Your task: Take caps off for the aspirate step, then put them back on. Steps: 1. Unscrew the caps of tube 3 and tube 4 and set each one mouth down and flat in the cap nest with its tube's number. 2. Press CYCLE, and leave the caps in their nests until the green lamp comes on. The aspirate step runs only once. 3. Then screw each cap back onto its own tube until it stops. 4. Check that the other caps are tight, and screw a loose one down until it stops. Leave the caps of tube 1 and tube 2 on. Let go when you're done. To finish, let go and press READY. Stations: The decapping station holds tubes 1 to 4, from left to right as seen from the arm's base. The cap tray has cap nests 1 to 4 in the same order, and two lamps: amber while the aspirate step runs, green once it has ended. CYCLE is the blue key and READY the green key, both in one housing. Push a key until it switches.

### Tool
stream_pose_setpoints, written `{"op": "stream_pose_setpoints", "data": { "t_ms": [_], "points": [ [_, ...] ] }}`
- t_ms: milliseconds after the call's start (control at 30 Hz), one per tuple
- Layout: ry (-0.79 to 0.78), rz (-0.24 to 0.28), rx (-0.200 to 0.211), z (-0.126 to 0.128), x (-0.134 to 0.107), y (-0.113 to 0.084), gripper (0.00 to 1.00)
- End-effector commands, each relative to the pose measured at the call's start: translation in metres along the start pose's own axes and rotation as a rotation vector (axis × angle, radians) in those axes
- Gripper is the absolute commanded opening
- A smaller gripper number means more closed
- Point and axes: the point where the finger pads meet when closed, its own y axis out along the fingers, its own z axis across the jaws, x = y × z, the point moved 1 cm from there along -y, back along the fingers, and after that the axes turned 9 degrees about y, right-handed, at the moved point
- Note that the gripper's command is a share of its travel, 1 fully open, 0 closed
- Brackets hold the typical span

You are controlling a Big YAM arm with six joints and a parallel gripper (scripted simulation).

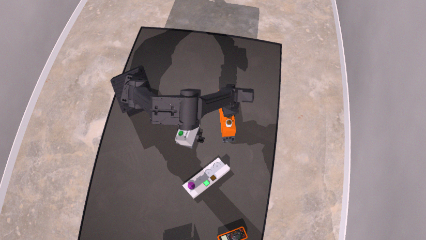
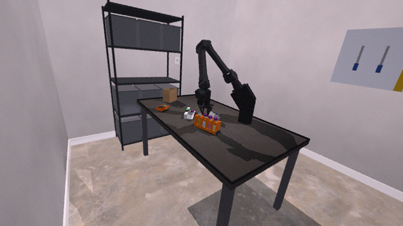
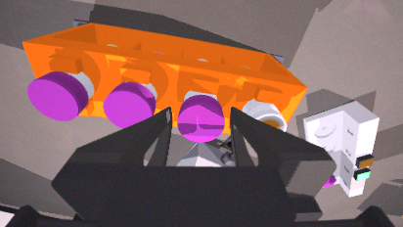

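The orange decapping station [image 1: 228, 132] [image 2: 206, 129] [image 3: 292, 89] holds four tubes. Purple caps sit on tube 1 [image 3: 58, 96], tube 2 [image 3: 128, 105] and tube 3 [image 3: 201, 124]; their tightness cannot be told. Tube 4 [image 1: 228, 123] [image 3: 264, 116] is uncapped. My gripper [image 3: 201, 113] [image 2: 205, 113] is open, its fingers either side of tube 3's cap with gaps. On the white cap tray [image 1: 195, 193] [image 3: 366, 122], a purple cap [image 1: 191, 185] [image 3: 329, 181] sits in nest 4; nest 3 looks empty. The green lamp [image 1: 206, 182] [image 3: 363, 175] is lit, the amber lamp [image 1: 212, 177] [image 3: 365, 162] dark.
The key housing [image 1: 186, 140] stands between the arm's base and the station; its green key [image 1: 181, 133] shows, the blue one is hidden under the arm. A multimeter [image 1: 234, 235] [image 2: 162, 107] lies beyond the tray, and a cardboard box [image 2: 169, 95] stands at the table's far end.
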Motion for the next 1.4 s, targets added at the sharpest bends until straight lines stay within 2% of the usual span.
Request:
{"op": "stream_pose_setpoints", "data": {
  "t_ms": [0,100,133,533,567,633,1133,1200,1367],
  "points": [
    [-0.097,0.012,0.008,0.011,-0.006,0.002,0.49],
    [-0.097,0.012,0.008,0.011,-0.006,0.001,0.49],
    [-0.058,-0.009,0.000,0.001,0.004,-0.002,0.00],
    [-0.058,-0.009,0.000,0.001,0.004,-0.002,0.00],
    [-0.041,0.012,0.008,0.011,-0.006,0.002,0.00],
    [-0.041,0.012,0.008,0.011,-0.006,0.002,0.00],
    [0.471,0.009,0.003,0.008,-0.005,0.004,0.00],
    [0.471,0.009,0.003,0.008,-0.005,0.004,0.00],
    [0.641,0.007,0.002,0.007,-0.005,0.005,0.00]
  ]
}}
